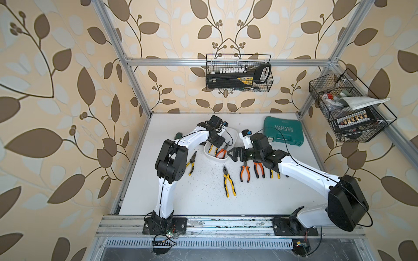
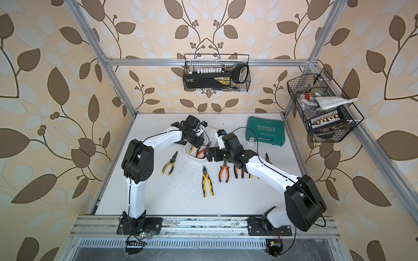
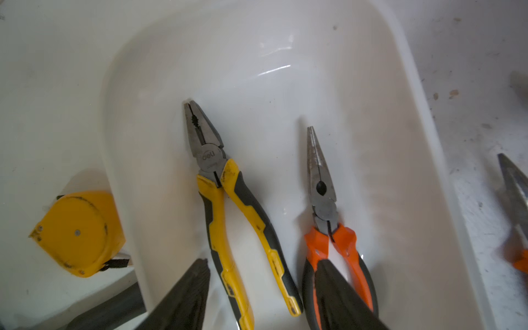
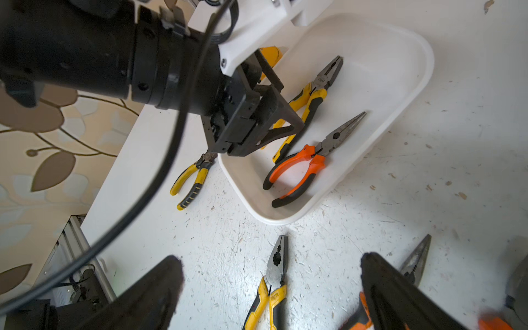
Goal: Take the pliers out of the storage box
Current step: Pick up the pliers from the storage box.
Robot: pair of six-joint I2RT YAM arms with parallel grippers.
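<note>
The white storage box (image 1: 234, 133) sits mid-table at the back. Two pliers lie inside: a yellow-and-black pair (image 3: 225, 205) and an orange needle-nosed pair (image 3: 323, 200). My left gripper (image 3: 263, 261) is lowered into the box and open. The yellow handles lie between its fingers, untouched, and one finger (image 3: 337, 291) hangs over the orange handles. My right gripper (image 4: 271, 260) hovers open above the table by the box's near end, over a yellow pair (image 4: 271, 288). Several more pliers lie on the table, among them a yellow needle-nosed pair (image 1: 191, 163) and an orange pair (image 1: 245, 172).
A yellow tape measure (image 3: 77, 231) lies just outside the box. Behind the right arm lies a teal tool case (image 1: 283, 131). Black wire baskets hang on the back frame (image 1: 238, 72) and the right frame (image 1: 348, 108). A dark green tool (image 1: 178, 135) lies behind the left arm.
</note>
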